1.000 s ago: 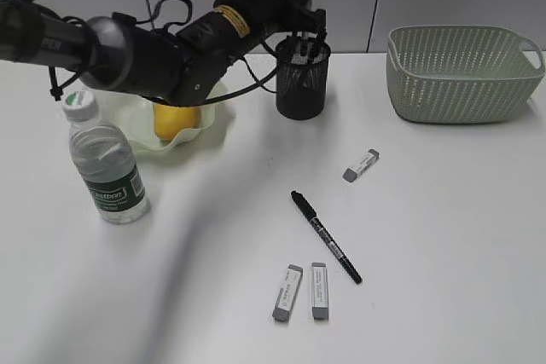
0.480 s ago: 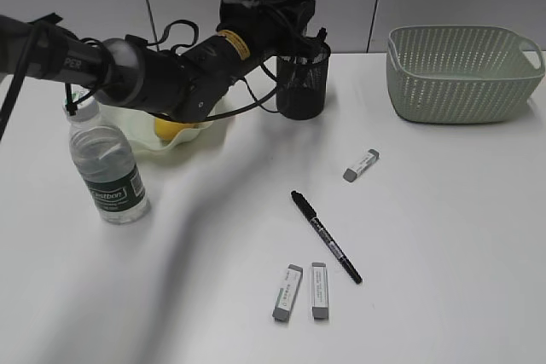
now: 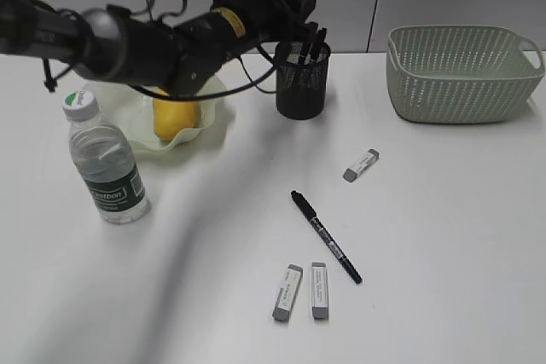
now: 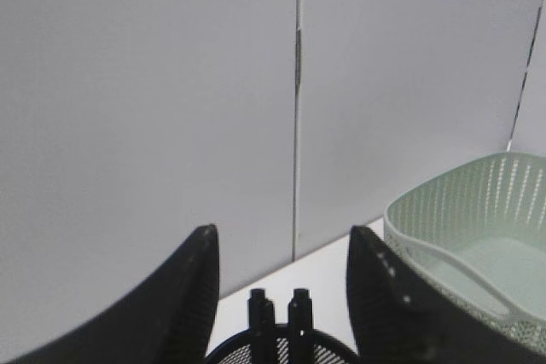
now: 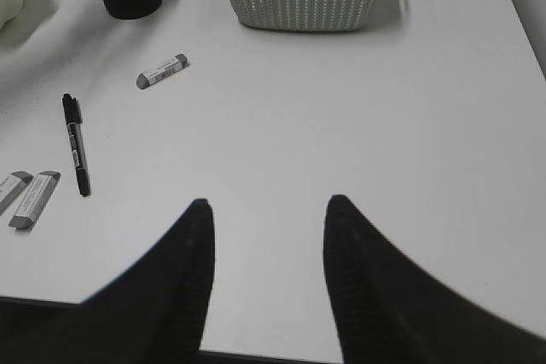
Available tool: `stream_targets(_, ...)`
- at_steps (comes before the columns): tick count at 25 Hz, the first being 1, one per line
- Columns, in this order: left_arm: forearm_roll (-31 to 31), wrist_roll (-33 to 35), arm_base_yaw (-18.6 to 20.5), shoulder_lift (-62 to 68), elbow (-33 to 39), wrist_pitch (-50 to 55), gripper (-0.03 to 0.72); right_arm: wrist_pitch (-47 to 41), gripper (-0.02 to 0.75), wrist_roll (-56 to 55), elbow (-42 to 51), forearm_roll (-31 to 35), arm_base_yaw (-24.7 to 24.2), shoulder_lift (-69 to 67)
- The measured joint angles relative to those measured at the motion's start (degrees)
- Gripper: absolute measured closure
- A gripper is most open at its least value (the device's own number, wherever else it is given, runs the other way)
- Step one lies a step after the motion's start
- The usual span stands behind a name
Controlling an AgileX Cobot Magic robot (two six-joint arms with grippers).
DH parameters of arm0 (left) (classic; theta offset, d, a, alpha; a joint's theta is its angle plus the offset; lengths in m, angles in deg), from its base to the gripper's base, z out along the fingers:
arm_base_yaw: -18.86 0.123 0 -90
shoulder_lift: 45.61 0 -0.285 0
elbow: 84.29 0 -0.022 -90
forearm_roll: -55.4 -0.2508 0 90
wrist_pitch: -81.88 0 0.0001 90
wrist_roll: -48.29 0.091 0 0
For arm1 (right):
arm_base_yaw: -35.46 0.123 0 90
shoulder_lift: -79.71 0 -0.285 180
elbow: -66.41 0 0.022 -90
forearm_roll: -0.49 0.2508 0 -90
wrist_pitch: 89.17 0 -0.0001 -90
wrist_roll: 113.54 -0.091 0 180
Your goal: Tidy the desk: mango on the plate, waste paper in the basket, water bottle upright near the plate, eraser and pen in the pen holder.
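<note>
- The left arm has lifted a little since a moment ago; the left gripper (image 3: 309,38) now sits just above the pen holder (image 3: 302,80), and the mango (image 3: 176,120) shows more fully again.
- Its jaws stand apart, released, with two dark pen tips (image 4: 277,306) poking out of the holder between them.
- The right gripper (image 5: 266,236) hovers over bare desk (image 3: 444,236) at the near side, jaws apart, holding nothing.
- The mango lies in the plate (image 3: 213,121), far left.
- The water bottle (image 3: 104,159) stands upright just nearer than the plate.
- The basket (image 3: 465,72) sits far right.
- One pen (image 3: 326,236) and three erasers (image 3: 361,164) lie loose on the desk.
</note>
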Motion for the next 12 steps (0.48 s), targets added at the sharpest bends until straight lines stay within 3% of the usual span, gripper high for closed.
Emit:
stream_targets(6,-0.25,0.00,-0.05,-17.41,2.11,36.31,0.364,0.00,0.390,0.00,0.00,0.00,0.00,0.00)
stream_targets(12,-1.90,0.00,-0.06,-36.86,19.82,58.45,0.395,0.00,0.390,0.00,0.00,0.00,0.00,0.00)
